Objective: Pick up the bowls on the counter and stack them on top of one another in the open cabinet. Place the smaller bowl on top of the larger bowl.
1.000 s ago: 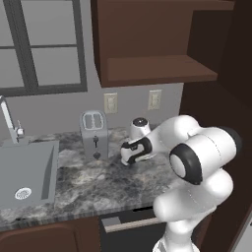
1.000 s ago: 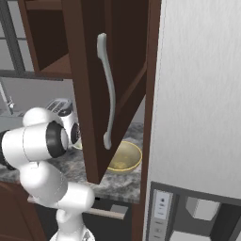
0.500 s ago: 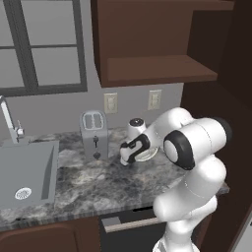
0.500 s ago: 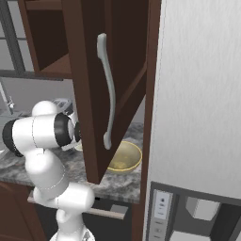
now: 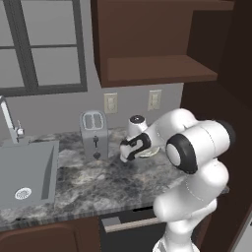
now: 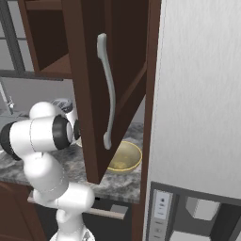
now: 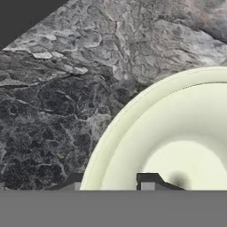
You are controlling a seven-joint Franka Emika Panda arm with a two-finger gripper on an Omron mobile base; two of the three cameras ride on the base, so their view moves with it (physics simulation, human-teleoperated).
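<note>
Smaller bowl filled the lower right of the hand view, sitting on the counter. Gripper straddled its rim, one fingertip inside, one outside; clamped or not, couldn't tell. Larger bowl sat at centre of the right base view, behind the cabinet door.

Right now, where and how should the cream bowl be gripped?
By its thin rim, from above. The smaller bowl sits upright on the counter, mouth open and too wide to span. In the hand view one fingertip is inside the wall and one outside, so the hand looks placed to pinch it.
</note>
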